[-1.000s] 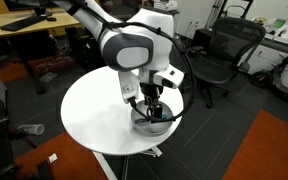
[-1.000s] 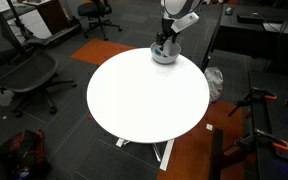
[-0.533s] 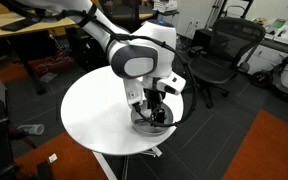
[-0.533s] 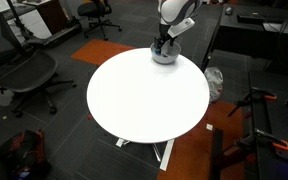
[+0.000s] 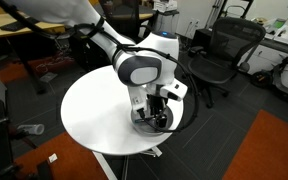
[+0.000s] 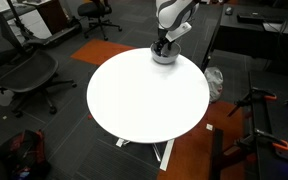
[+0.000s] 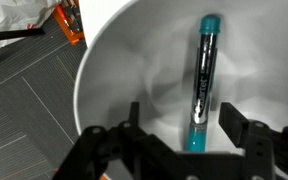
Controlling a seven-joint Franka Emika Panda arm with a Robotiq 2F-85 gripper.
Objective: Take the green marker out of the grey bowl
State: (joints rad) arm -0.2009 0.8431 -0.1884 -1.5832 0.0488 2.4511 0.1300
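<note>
Marker (image 7: 201, 80): only its teal end visible in one exterior view, down inside the bowl; barrel print reads 'Quartet' in the wrist view.
Bowl (image 7: 109, 80): cropped by the wrist view's top, right and bottom edges; in an exterior view the bowl (image 5: 154, 130) is mostly behind the arm.
Gripper (image 7: 181, 112): body cut off at the wrist view's bottom edge; jaws too small to judge in one exterior view.

White round table (image 6: 134, 105) among black office chairs (image 5: 229, 45).

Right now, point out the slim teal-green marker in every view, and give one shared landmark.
Wrist view: the slim teal-green marker lies right of centre, inside the round grey bowl.
Exterior view: only its teal end shows; the robot arm hides much of the bowl's inside.
Exterior view: not visible; the bowl is too small.
Shared landmark: the grey bowl.
</note>
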